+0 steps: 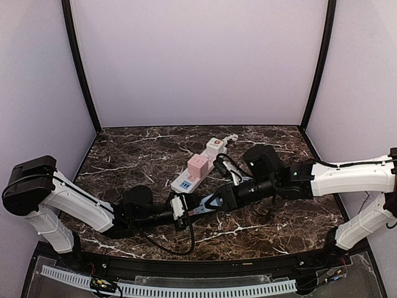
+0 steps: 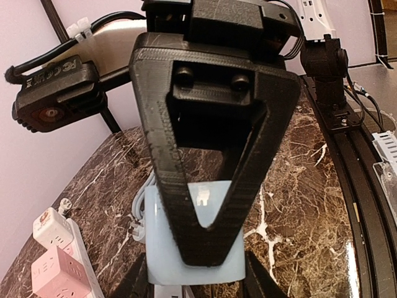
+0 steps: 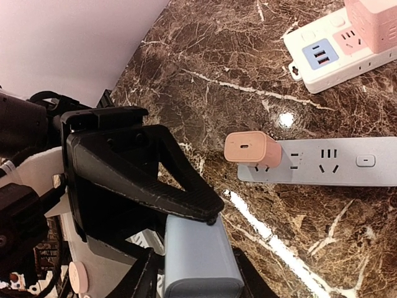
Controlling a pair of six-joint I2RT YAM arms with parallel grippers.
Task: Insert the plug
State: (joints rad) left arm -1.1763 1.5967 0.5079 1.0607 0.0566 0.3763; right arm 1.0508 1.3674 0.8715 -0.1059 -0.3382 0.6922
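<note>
The left gripper [image 1: 196, 207] and right gripper [image 1: 208, 203] meet well above the marble worktop [image 1: 142, 149], each closed on the same pale blue charger plug [image 3: 201, 264] — apparently a hand-over. In the right wrist view a grey power strip [image 3: 347, 167] lies at two o'clock from the plug, with a peach charger [image 3: 250, 148] seated at its end. A white power strip [image 3: 322, 68] lies beyond it. One gripper should let go only once the other holds firm, then square the plug over a free socket [image 3: 327, 154] — and press straight down.

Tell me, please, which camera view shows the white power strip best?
Top external: nearly the whole white power strip lies in view. Each wrist view catches only one end at the frame's edge.
</note>
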